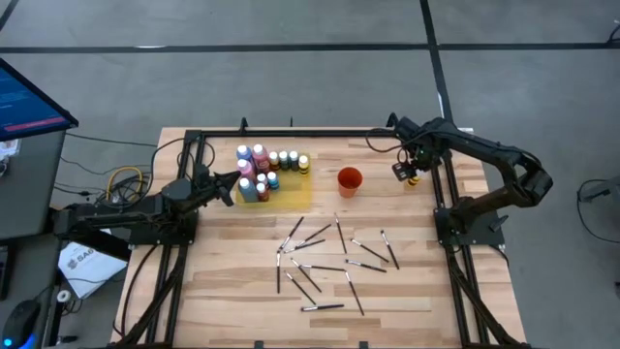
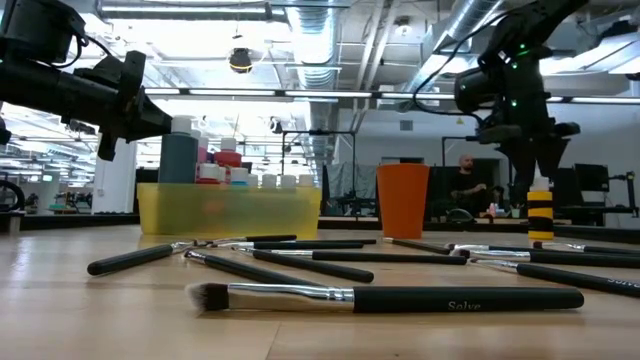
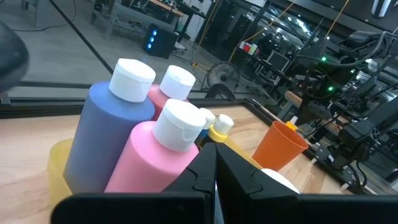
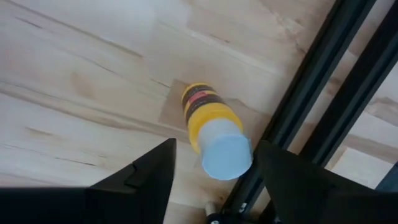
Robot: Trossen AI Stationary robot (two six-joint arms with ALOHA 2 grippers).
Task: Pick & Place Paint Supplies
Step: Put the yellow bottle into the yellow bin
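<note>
Our right gripper (image 4: 211,171), fingers apart, hangs straight above the upright yellow bottle (image 4: 211,134) beside the cup (image 1: 350,180).

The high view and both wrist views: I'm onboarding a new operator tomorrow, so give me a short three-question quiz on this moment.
1. True or false: the right gripper is open above a yellow bottle standing on the table.
2. Which item stands between the yellow bin and the right gripper? A) orange cup B) blue bottle C) a brush
3. Fill in: the brushes lie scattered on the ____.

Key: 1 true; 2 A; 3 table. The left gripper waits beside the bin, next to the blue bottle and the pink bottle.
</note>
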